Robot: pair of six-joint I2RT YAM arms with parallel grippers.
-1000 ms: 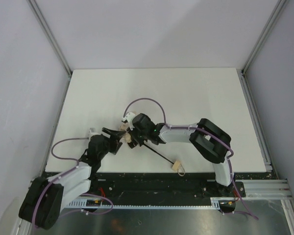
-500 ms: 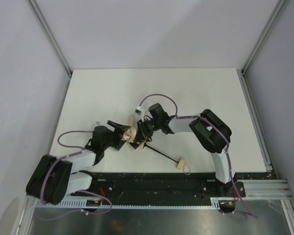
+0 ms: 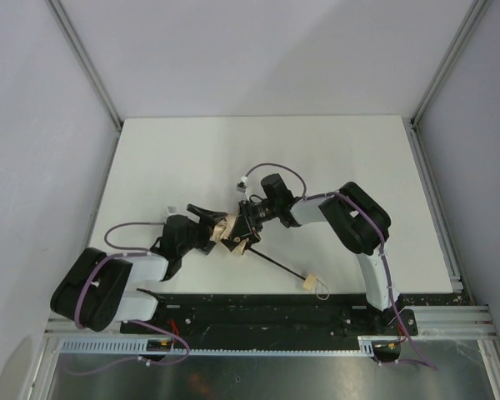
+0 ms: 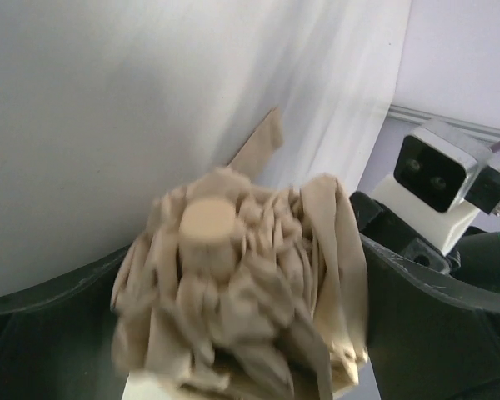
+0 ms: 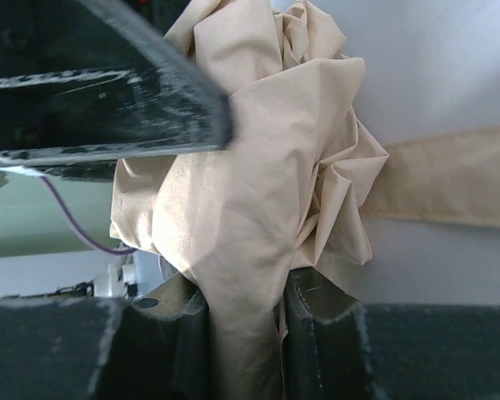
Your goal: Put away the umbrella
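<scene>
The umbrella (image 3: 231,232) lies near the table's front middle, its beige fabric bunched between both grippers. Its thin dark shaft (image 3: 277,264) runs right and forward to the tan handle (image 3: 311,283) with its loop. My left gripper (image 3: 217,231) is closing on the fabric bundle from the left; in the left wrist view the crumpled canopy (image 4: 242,283) and its round tan tip fill the gap between the jaws. My right gripper (image 3: 243,227) is shut on a fold of the fabric (image 5: 246,333) from the right. A fabric strap (image 5: 450,187) trails off to the back.
The white table (image 3: 317,158) is walled by grey panels on three sides. A metal rail (image 3: 275,304) with the arm bases runs along the near edge. The right arm's camera (image 4: 433,179) shows close behind the bundle in the left wrist view.
The left gripper has shifted right and closer to the right one on the bundle. The right arm has drawn its elbow back, and the umbrella's handle has slid slightly right.
</scene>
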